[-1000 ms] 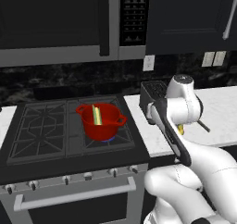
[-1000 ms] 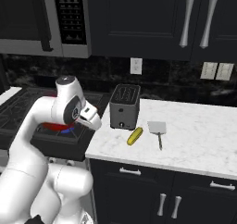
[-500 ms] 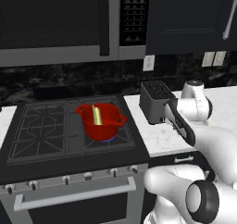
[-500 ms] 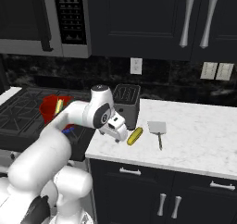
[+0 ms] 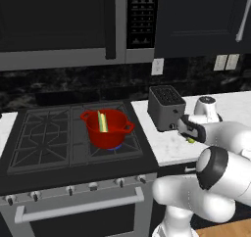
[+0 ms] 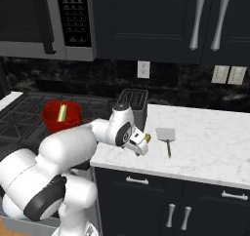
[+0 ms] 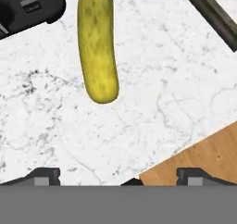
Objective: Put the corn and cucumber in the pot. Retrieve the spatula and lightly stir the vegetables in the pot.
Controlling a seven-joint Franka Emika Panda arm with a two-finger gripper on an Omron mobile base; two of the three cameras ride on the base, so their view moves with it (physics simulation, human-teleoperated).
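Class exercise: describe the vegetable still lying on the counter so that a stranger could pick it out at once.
Start at the white marble counter right of the stove. In front of the black toaster lies the cucumber, a slim yellowish-green piece, speckled and round-ended. The spatula beside it is flat and grey.

A home kitchen: a gas stove under a built-in microwave, dark cabinets, a marble counter carrying a toaster, wall outlets.

The white marble counter bears a black toaster beyond the gripper, a yellow-green cucumber lying flat just ahead of its fingertips, and the spatula just past that, toward the counter's open side.
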